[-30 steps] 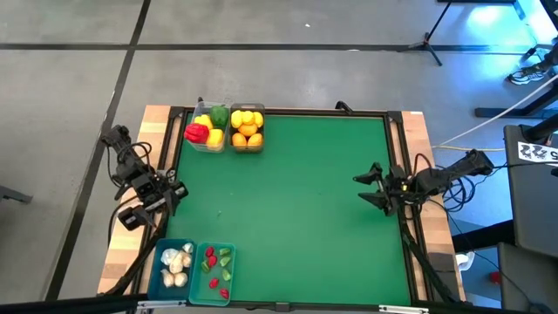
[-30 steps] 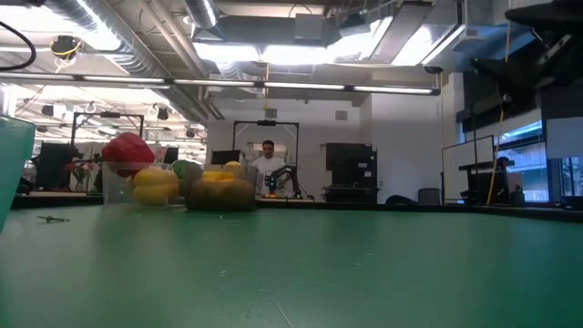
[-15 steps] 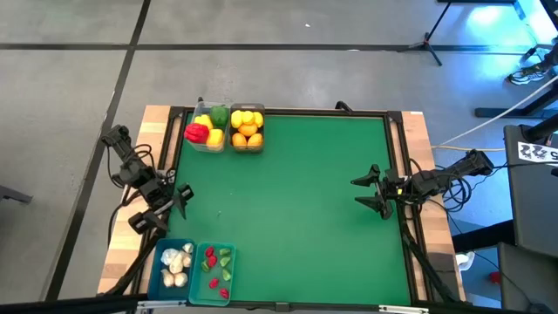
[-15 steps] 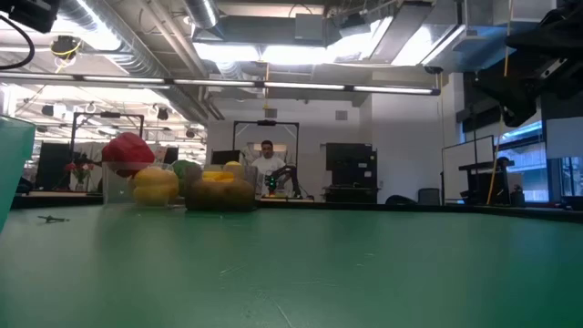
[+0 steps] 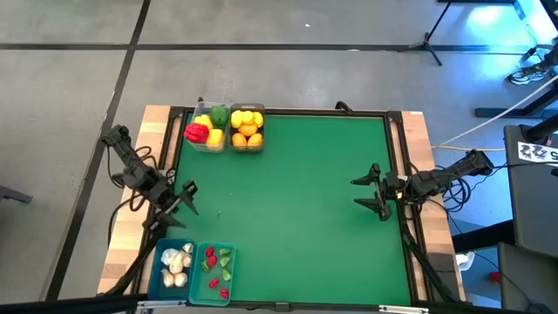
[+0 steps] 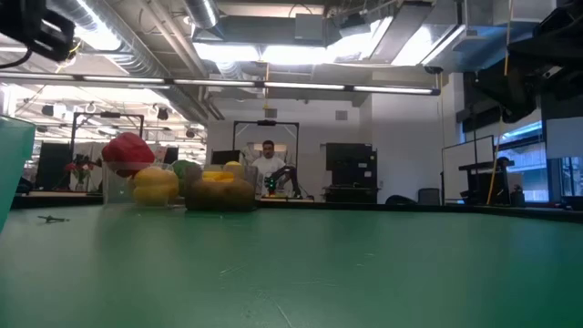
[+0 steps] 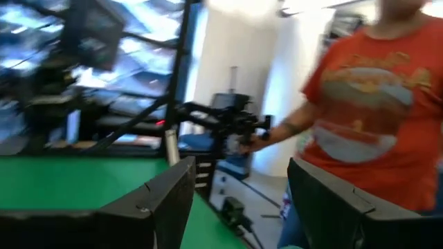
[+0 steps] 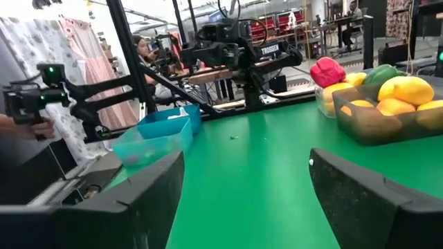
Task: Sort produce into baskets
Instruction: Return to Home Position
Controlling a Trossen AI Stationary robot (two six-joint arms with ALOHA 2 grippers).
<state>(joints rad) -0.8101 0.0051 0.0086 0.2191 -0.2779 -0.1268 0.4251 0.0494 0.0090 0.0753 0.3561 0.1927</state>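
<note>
Sorting looks done — produce [image 5: 248,124] sits in clear bins [image 5: 207,149] upper left and teal bins [image 5: 156,264] lower left. Left gripper [image 5: 182,200], mid-left, and right gripper [image 5: 370,193], mid-right, hang empty, fingers apart — next, I judge, just parking both arms.

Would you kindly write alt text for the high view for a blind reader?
A green table holds peppers and citrus in clear bins at top left, garlic and chilies in blue bins at bottom left. The left gripper and right gripper hover open at its sides.
</note>
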